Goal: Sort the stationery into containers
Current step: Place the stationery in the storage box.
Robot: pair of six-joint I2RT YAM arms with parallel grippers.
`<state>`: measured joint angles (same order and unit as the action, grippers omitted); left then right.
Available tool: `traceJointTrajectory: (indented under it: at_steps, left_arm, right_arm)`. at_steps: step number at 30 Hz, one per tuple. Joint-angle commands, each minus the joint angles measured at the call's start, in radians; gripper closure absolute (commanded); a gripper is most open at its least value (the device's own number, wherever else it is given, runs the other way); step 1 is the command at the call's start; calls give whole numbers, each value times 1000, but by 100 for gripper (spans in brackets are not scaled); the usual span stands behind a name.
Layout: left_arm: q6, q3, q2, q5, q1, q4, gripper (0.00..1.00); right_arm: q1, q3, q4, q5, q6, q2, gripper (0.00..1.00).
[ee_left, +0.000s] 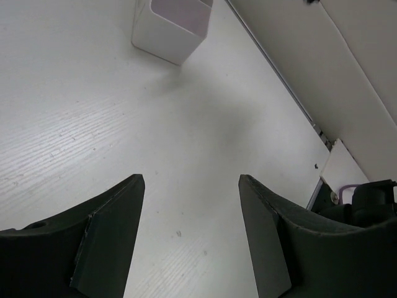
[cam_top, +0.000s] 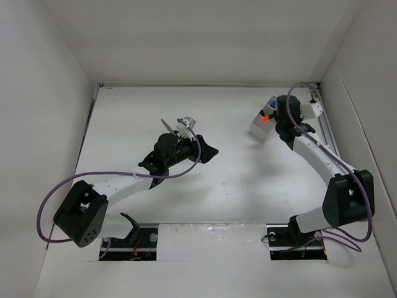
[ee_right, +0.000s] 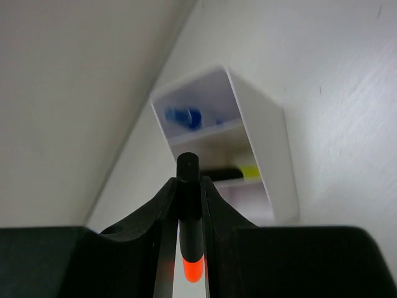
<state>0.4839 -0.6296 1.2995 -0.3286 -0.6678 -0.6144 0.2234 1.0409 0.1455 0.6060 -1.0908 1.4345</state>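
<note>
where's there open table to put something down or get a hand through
Open: the wide stretch of table between the left claw and the white bin, and the far strip along the back wall. Crowded: the far right corner, where the right claw holds an orange highlighter right by the bin.

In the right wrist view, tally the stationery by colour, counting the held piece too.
orange highlighter, gripped in the right hand: 1
blue piece, in the white bin: 1
yellow-tipped piece, in the next compartment: 1
Total: 3
</note>
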Motion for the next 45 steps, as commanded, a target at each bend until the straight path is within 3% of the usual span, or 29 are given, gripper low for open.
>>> traceJointTrajectory:
  at_steps: [1,9,28,34,38,43,45]
  left_arm:
    - [4,-2,-66,-33,-6,1,41]
    - [47,8,-100,-76,-6,1,41]
    - [56,-1,-82,-79,-6,13,42]
    - [56,-1,-82,-79,-6,13,42]
    - [56,-1,-82,-61,-6,13,42]
    - [56,-10,-82,-43,-6,36,42]
    - [56,-10,-82,8,-6,59,42]
  right_arm:
    - [-22,161,52,302,35,58,97]
    - [-22,358,155,514,80,234,97]
    - [71,481,190,617,120,461,97]
    - [105,538,210,710,141,527,91]
    - [128,576,220,741,150,561,83]
    - [162,605,220,729,150,572,54]
    - [185,614,220,719,150,572,48]
